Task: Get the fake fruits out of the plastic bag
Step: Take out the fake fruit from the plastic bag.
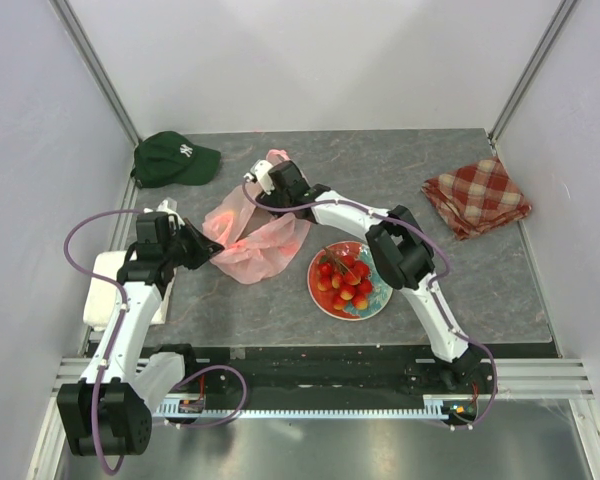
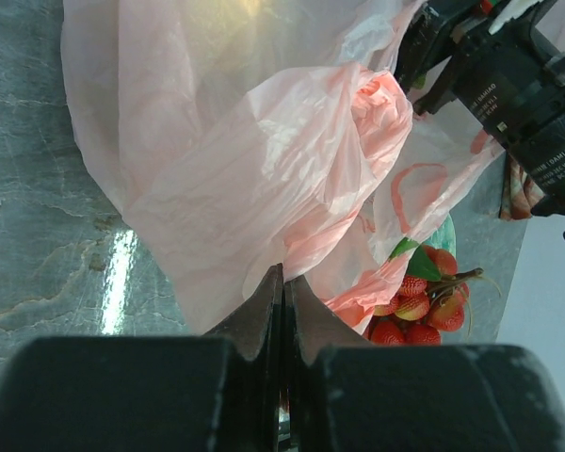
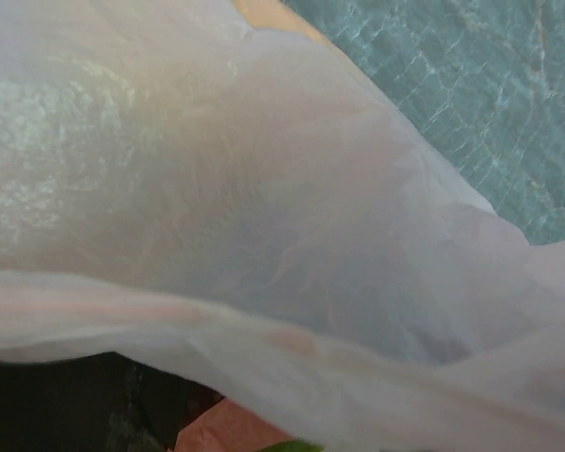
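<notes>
Broadly, a grey stone-look table (image 1: 400, 170) with pale walls on three sides. Both arms reach in from the near edge.

Plastic bag (image 1: 260, 240): pink, thin, crumpled, lying left of centre on the table, between the two grippers. The red plate lies just beside its right edge.

Red-checked cloth (image 1: 477, 197): folded, far right, well apart from the bag.

Green cap (image 1: 175, 158): far left corner, near the bag's upper end.

Red plate (image 1: 377, 297): right of the bag, below the bend of the right arm. The fake fruits (image 1: 345, 282) lie on it, a heap of red berries, some tinged yellow, with a leaf and stem on top.

Left gripper (image 1: 214, 252): at the bag's left edge. Its wrist view shows the fingers (image 2: 264, 315) pressed together, pinching the film.

Right gripper (image 1: 254, 187): at the bag's upper end, among the plastic. Its wrist view is filled by pink film with a corner of table; fingers hidden, so apart or together cannot be told.

Whether anything lies inside the bag cannot be told.
</notes>
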